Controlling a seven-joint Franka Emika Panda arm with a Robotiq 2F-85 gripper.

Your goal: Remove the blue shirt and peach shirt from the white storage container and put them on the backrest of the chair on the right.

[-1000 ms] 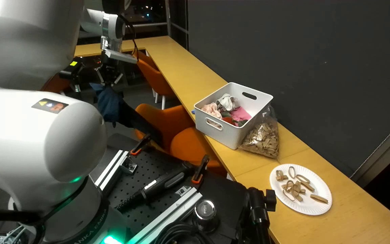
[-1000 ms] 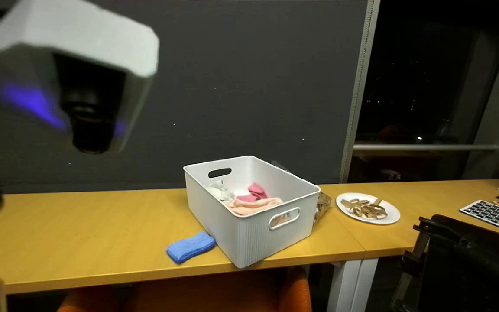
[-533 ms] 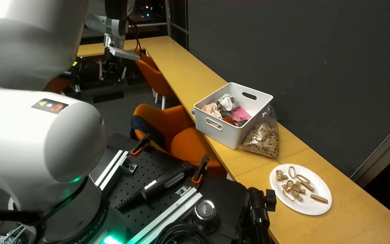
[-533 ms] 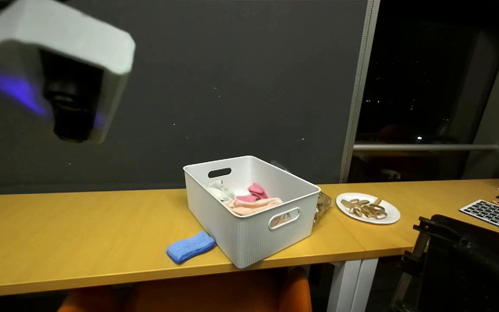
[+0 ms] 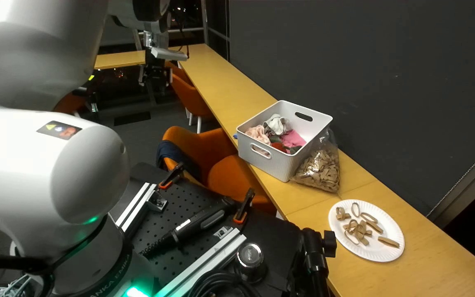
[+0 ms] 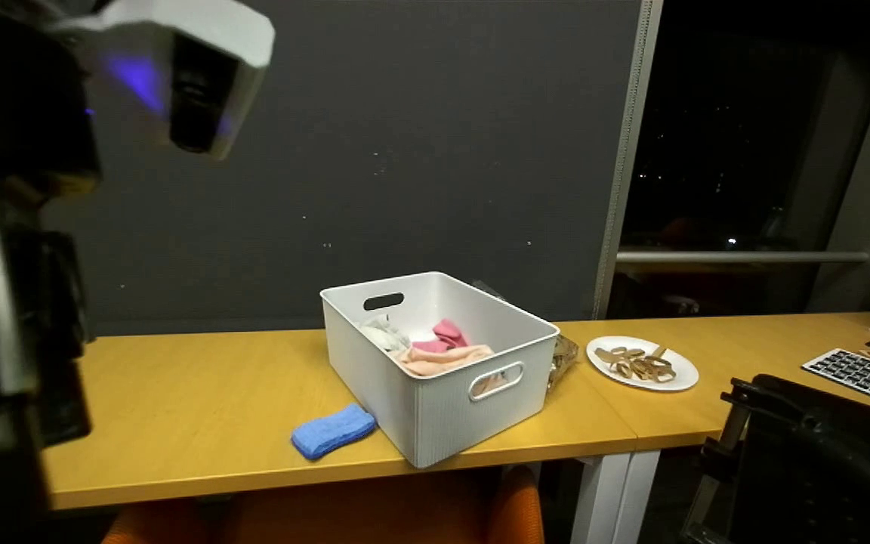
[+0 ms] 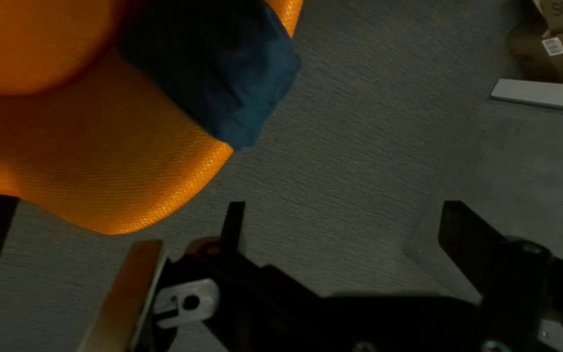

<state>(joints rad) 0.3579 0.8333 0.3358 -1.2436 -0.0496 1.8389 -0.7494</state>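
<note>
The blue shirt, a dark navy cloth, hangs over the edge of the orange chair's backrest. From above, in the wrist view, the same blue shirt drapes across the chair's rim. Inside the white storage container the peach shirt lies bunched near one corner; the peach shirt also shows over the near wall in an exterior view. My gripper is wide open above the floor beside the chair, with nothing between its fingers. In an exterior view the gripper hangs high behind the chair.
Pink and white cloths share the container. A bag of brown pieces leans against it, and a paper plate stands nearby. A folded blue cloth lies beside the container. Clamps rise from the black board.
The gripper has opened and let go of the blue shirt, which now rests on the chair. It has since risen and moved rightward in an exterior view. The container's contents look unchanged.
</note>
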